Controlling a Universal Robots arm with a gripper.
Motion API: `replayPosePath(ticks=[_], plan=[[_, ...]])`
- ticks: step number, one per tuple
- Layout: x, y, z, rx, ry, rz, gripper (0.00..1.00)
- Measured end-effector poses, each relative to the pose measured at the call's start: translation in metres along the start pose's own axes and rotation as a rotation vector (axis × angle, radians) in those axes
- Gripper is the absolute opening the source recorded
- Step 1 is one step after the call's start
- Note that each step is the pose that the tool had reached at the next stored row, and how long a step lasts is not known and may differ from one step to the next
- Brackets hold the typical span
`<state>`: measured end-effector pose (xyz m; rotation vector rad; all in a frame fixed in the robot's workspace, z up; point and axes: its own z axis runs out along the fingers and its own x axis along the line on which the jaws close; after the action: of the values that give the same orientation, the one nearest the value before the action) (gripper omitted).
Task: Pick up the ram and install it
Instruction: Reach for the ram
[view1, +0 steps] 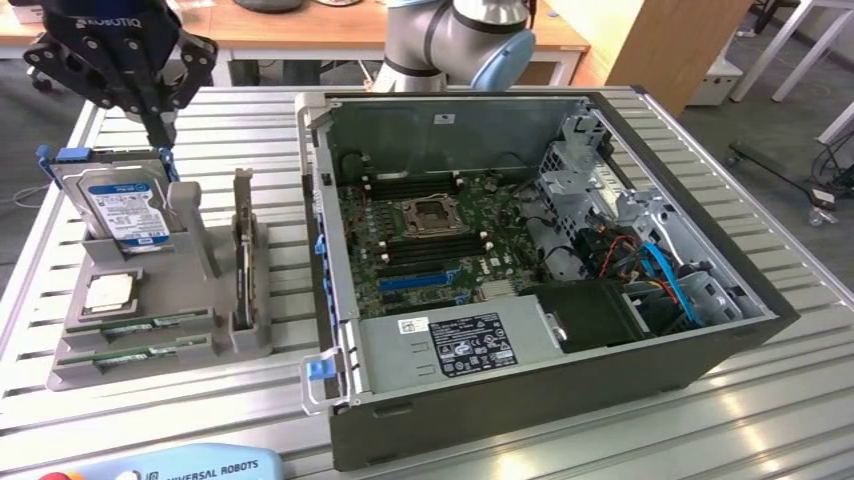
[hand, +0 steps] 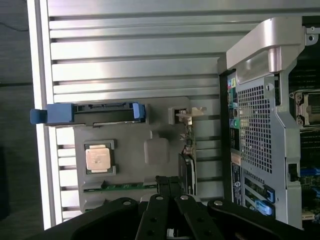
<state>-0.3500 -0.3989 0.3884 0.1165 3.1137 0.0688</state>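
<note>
The gripper (view1: 163, 138) hangs with its fingers pressed together, pinching nothing and touching nothing. Below the tips stands the blue-labelled hard drive (view1: 127, 205), upright in the grey holder (view1: 80, 372). The ram (view1: 140, 325) lies flat in a slot of that holder, lower than the tool and off towards the holder's far end from it, past the silver processor chip (view1: 110, 290). A second stick (view1: 134, 353) lies just beyond. From the wrist view, the ram (hand: 125, 186) shows as a green edge just beside the closed gripper (hand: 169, 181).
</note>
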Motion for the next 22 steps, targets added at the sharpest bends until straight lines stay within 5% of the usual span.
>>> replayPosePath(ticks=[22], plan=[[0.042, -0.0032, 0.0001, 0.0000, 0.0000, 0.000, 0.10]])
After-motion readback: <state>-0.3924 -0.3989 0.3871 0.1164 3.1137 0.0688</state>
